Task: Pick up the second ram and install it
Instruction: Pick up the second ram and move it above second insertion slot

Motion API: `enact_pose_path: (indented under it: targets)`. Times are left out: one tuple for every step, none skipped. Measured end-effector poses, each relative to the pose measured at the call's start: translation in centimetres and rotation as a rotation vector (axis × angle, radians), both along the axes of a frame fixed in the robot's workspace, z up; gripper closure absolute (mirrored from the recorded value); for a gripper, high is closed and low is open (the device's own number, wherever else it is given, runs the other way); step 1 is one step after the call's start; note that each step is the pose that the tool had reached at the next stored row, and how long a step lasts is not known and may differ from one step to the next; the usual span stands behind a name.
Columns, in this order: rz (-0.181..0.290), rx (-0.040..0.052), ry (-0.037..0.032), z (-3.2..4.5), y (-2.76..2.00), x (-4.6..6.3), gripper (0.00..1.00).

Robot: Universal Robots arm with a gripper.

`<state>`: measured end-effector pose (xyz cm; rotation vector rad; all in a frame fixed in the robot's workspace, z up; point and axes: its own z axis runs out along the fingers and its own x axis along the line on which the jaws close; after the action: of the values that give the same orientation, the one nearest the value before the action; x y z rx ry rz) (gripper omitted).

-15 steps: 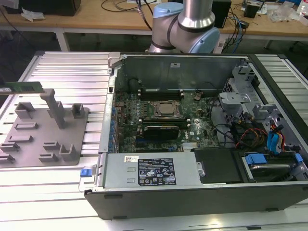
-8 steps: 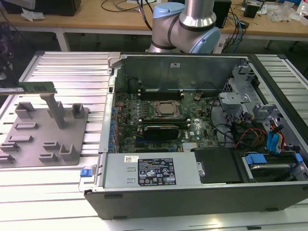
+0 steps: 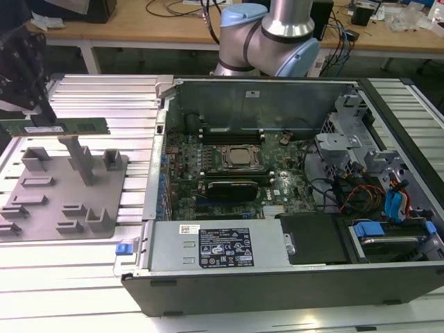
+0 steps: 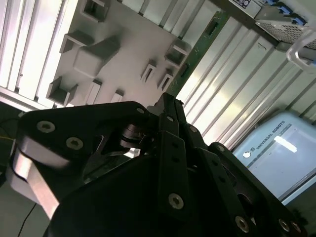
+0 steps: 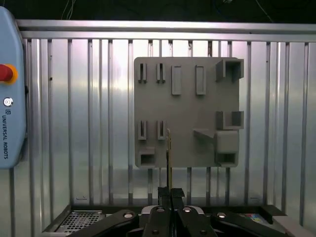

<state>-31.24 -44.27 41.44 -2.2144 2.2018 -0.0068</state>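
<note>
Green board is what you have in the claw: in the exterior view the gripper [image 3: 43, 116] hangs at the exterior view's left, pinched shut on the second ram [image 3: 59, 127]. The stick lies level and appears to float above the grey fixture plate [image 3: 48, 208], well apart from the open computer case [image 3: 277, 277] on the exterior view's right. By that, I judge the pick-up is done and the install not yet begun. The dark memory slots [image 3: 231, 136] sit just on the far side of the CPU socket [image 3: 239, 158]. In the first wrist view you look straight down the gripper [image 5: 170, 195]; its fingers meet on the ram [image 5: 169, 158], seen edge-on as a thin line over the plate [image 5: 187, 98], with the teach pendant [image 5: 10, 98] alongside. In the second wrist view the ram [image 4: 203, 43] runs out from the gripper [image 4: 168, 101], past the edge of the plate [image 4: 128, 54]. To my mind, installing calls for a firm pinch, the stick kept level over the case wall, and its long edge lined up true with a slot.
</note>
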Motion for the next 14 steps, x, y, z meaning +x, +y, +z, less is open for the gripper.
enact_pose_path:
  targets:
    - [0.000, -0.0001, 0.0001, 0.01, 0.00, 0.2, 0.91]
    - [0.000, -0.0001, 0.0000, 0.00, 0.00, 0.7, 0.91]
    - [0.000, -0.0001, 0.0001, 0.01, 0.00, 1.1, 0.91]
    - [0.000, -0.0001, 0.0001, 0.01, 0.00, 1.7, 0.91]
    - [0.000, -0.0001, 0.0000, 0.00, 0.00, 2.3, 0.91]
    - [0.000, 0.0000, 0.0000, 0.00, 0.00, 2.6, 0.91]
    - [0.000, -0.0001, 0.0000, 0.00, 0.00, 2.9, 0.91]
    - [0.000, -0.0001, 0.0000, 0.01, 0.00, 3.4, 0.91]
    - [0.000, -0.0001, 0.0000, 0.01, 0.00, 4.0, 0.91]
    - [0.000, 0.0000, 0.0000, 0.00, 0.00, 4.5, 0.91]
    - [0.000, 0.0000, 0.0000, 0.00, 0.00, 5.1, 0.91]
    - [0.000, -0.0001, 0.0001, 0.01, 0.00, 5.4, 0.91]
    - [0.000, -0.0001, 0.0000, 0.01, 0.00, 5.8, 0.91]
    - [0.000, -0.0001, 0.0001, 0.01, 0.00, 6.1, 0.91]
